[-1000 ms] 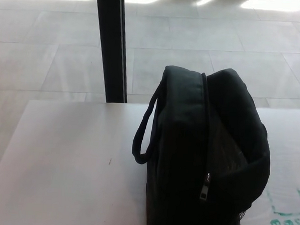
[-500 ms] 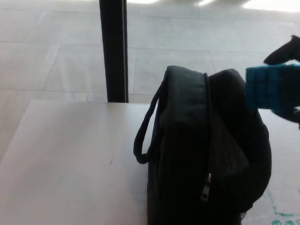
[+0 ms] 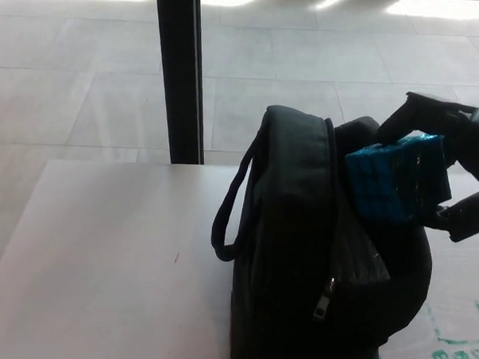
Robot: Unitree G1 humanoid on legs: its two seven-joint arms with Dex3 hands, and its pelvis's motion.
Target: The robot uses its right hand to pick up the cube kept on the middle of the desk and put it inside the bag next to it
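Note:
A black bag (image 3: 300,254) with a carry handle stands upright on the white desk (image 3: 101,253), its zipped top gaping on the right side. My right hand (image 3: 455,169) comes in from the right edge, shut on a blue grid-faced cube (image 3: 398,178). The cube hangs tilted right over the bag's opening, its lower left corner level with the bag's rim. Black fingers (image 3: 421,108) wrap over the cube's top, and the thumb sits under its right side. No left hand shows in the head view.
A black post (image 3: 179,73) rises behind the desk's far edge, with pale tiled floor (image 3: 93,78) beyond. Green marker scribbles (image 3: 459,348) lie on the desk at the bottom right. Bare desk surface stretches to the left of the bag.
My right hand has carried the cube left and down, from beside the bag's upper right to right over its opening. One second ago only a sliver of the cube showed at the right edge.

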